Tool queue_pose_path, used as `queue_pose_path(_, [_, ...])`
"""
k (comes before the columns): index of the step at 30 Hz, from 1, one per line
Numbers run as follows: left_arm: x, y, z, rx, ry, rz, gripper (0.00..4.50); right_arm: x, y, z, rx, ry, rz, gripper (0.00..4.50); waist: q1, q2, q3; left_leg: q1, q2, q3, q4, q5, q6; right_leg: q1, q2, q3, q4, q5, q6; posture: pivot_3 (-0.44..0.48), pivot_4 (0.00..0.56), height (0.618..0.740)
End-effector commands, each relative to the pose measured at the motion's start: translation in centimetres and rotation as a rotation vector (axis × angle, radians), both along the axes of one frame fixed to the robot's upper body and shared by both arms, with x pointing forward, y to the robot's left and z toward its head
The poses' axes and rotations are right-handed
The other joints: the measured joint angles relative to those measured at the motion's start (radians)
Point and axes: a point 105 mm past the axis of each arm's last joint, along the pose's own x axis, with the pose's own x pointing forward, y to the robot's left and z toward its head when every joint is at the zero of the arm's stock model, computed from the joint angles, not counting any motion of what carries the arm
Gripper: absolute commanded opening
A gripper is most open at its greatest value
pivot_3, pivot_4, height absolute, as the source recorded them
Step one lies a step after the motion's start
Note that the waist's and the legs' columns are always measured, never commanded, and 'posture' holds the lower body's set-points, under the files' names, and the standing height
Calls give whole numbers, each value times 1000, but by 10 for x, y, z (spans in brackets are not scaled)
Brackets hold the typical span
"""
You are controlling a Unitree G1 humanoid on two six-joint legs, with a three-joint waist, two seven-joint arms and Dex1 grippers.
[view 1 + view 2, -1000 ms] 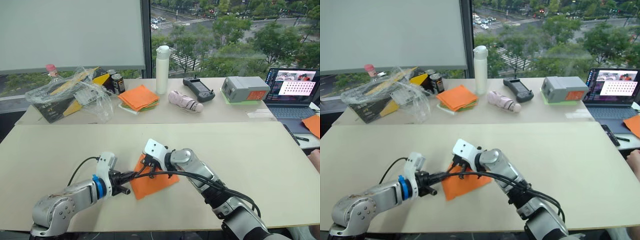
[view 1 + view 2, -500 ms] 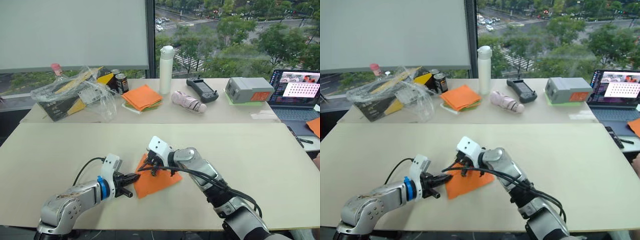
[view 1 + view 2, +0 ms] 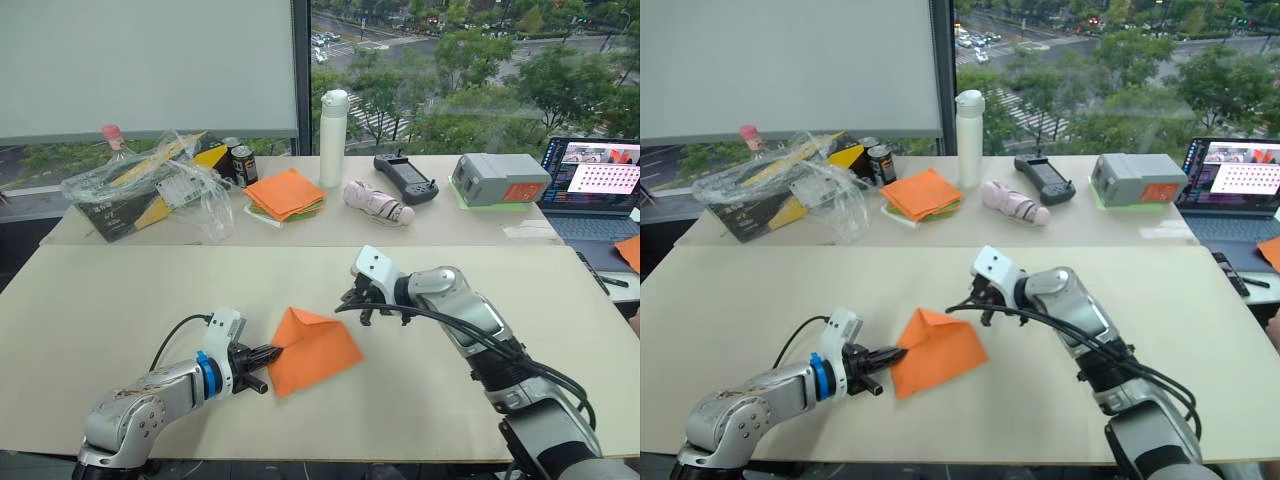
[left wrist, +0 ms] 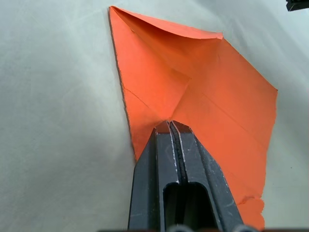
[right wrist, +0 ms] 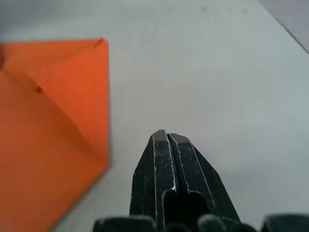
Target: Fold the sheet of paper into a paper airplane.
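Note:
The sheet of paper (image 3: 312, 345) lies flat on the near table, bright orange, with its far corners creased inward to a blunt point (image 4: 159, 29). My left gripper (image 3: 268, 354) is shut, and its fingertips (image 4: 170, 127) rest on the sheet just inside its left edge. My right gripper (image 3: 352, 300) is shut too and hovers over bare table just right of the sheet's far corner, apart from it; the sheet (image 5: 53, 121) lies beside its fingertips (image 5: 166, 136).
On the back table stand a pile of orange and green sheets (image 3: 283, 194), a white bottle (image 3: 331, 138), cans (image 3: 242, 165), a plastic bag (image 3: 150, 185), a controller (image 3: 405, 178), a grey box (image 3: 493, 178) and a laptop (image 3: 595, 180).
My right gripper has left the sheet and moved to the right, off it. The far end of the sheet now shows a folded point. The left gripper stays at the sheet's left edge.

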Motion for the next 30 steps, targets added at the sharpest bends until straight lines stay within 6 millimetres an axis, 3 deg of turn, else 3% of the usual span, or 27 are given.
queue_pose_path(1, [-4,6,-23,52,85,33,15,-3,3,0,-49,-41,88,1,0,0,0,0,0,0,0,0,0,0,0,0,0,0,0,0,150,740])
queue_pose_path(11, [-4,7,-23,53,82,39,15,-15,5,-15,-98,0,227,1,1,0,0,0,0,0,0,0,0,1,0,0,0,0,0,0,150,740])
queue_pose_path(30, [-4,6,-22,48,75,49,15,-24,12,-26,-83,54,288,1,-1,0,0,0,0,0,0,0,0,1,0,0,0,0,0,0,150,740])
